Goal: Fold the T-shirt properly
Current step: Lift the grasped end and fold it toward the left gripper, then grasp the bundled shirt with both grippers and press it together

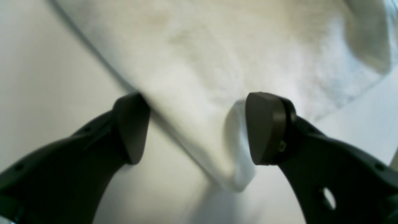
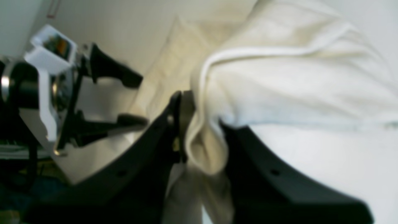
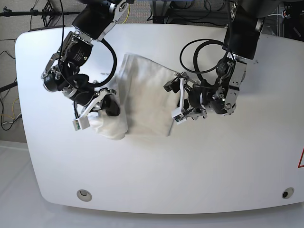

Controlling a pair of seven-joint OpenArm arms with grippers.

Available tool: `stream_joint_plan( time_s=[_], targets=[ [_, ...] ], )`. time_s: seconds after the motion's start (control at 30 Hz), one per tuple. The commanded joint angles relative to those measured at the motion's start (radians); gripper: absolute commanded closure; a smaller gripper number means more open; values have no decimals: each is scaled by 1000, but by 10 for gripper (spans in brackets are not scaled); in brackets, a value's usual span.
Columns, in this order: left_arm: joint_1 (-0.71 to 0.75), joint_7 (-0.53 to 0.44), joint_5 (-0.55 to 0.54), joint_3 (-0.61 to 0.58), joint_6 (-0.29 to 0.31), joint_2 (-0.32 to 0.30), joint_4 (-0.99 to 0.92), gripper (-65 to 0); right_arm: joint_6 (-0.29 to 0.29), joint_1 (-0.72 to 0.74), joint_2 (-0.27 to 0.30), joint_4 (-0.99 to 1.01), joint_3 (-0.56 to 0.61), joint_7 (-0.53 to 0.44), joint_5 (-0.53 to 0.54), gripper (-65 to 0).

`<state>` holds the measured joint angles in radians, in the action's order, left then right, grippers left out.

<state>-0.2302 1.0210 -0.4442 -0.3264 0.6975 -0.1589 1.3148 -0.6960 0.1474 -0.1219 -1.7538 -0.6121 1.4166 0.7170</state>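
The white T-shirt (image 3: 145, 95) lies partly folded on the table, bunched at its left side. No print, mark or neck tag shows. My right gripper (image 3: 113, 108) is shut on a thick fold of the cloth (image 2: 203, 146) at the shirt's lower left. My left gripper (image 3: 172, 101) is open at the shirt's right edge. In the left wrist view its fingers (image 1: 267, 127) stand wide apart, with a corner of the shirt (image 1: 217, 140) lying between them. The left gripper (image 2: 138, 101) also shows open in the right wrist view, beyond the cloth.
The white table (image 3: 213, 166) has rounded edges, with dark cables and stands behind its far edge. A round hole (image 3: 84, 194) sits near the front left and another (image 3: 285, 194) near the front right.
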Motion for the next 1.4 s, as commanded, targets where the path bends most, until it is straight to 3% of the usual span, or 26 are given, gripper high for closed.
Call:
stream_joint_plan(
  time_s=[0.0,0.33,0.8,1.37],
  targets=[
    [2,49,-5,0,1,-13,3,-457,-2,23,16,-18,-3,-20,48,0],
    [-15,61,-16,-2,1,-49,11,-456,-2,33,9,-23,19,-20,38,0],
    [-12,36,-2,-5,1,-31,10,-457,28,19,-13,-36,220,-20,13,0],
    [-15,14,-18,-7,1,-27,19,-457,48,17,-22,15,232,-20,57,0]
  ],
)
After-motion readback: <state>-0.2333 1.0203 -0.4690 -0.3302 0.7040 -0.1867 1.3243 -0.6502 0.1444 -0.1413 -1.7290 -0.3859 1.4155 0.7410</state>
